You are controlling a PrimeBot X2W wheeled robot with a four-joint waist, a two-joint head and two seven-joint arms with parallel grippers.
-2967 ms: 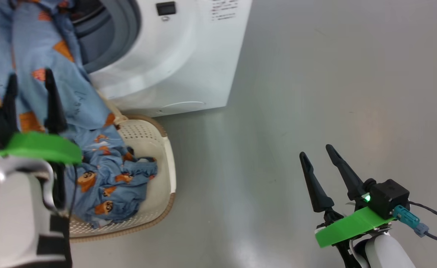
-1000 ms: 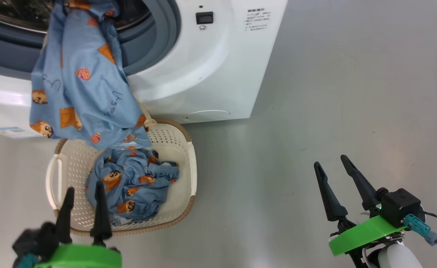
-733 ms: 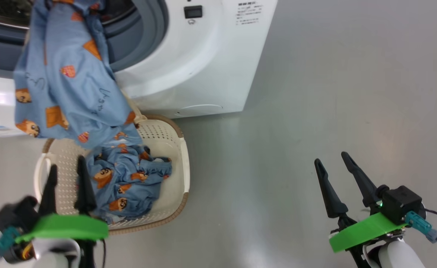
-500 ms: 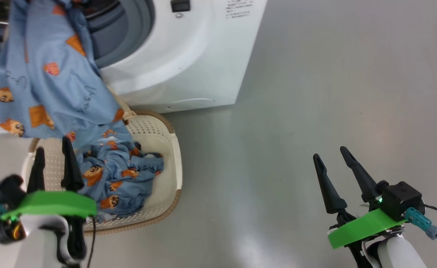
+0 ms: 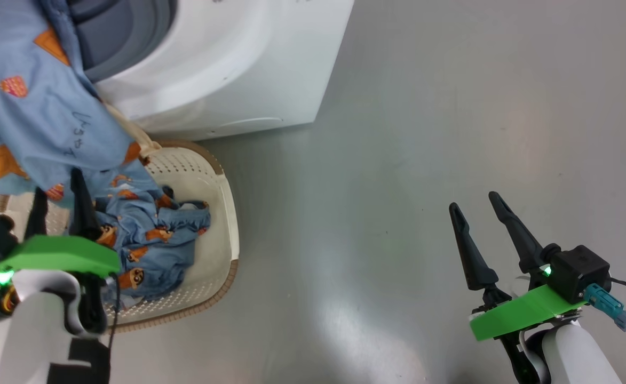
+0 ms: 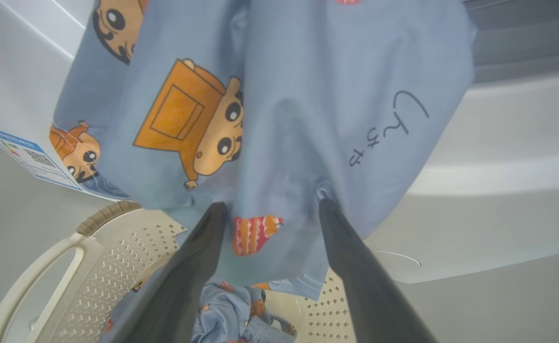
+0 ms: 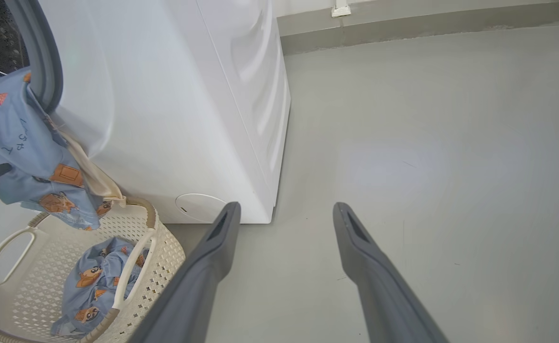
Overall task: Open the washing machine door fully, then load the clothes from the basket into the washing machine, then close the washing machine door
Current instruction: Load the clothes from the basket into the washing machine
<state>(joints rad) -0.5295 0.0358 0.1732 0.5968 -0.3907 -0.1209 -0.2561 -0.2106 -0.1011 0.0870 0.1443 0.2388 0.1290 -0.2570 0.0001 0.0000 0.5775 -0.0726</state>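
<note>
- One blue printed garment (image 5: pixel 30 106) hung out of the washing machine (image 5: pixel 238 64) mouth, over the grey gasket (image 5: pixel 126 37), with its lower edge dangling above the basket (image 5: pixel 230 224).
- The rest of the clothes (image 5: pixel 147 240) lay bunched in the basket, which sat on the floor (image 5: pixel 425 133) right against the machine's front.
- The left gripper (image 6: pixel 270 205) stood released, empty, with its fingers spread either side of the dangling hem.
- The right gripper (image 5: pixel 474 201) was also released and empty, well off to the side above bare floor.
- The step looked to be getting the hanging garment fully inside.
- To do it well, the left fingers should close on a thick fold near the hem, not a thin edge, then carry it up and deep past the gasket so nothing trails out.
- The top of the garment was cut off, so whether it reached the drum was unclear.
- Whether the fingertips touched the cloth could not be told.
</note>
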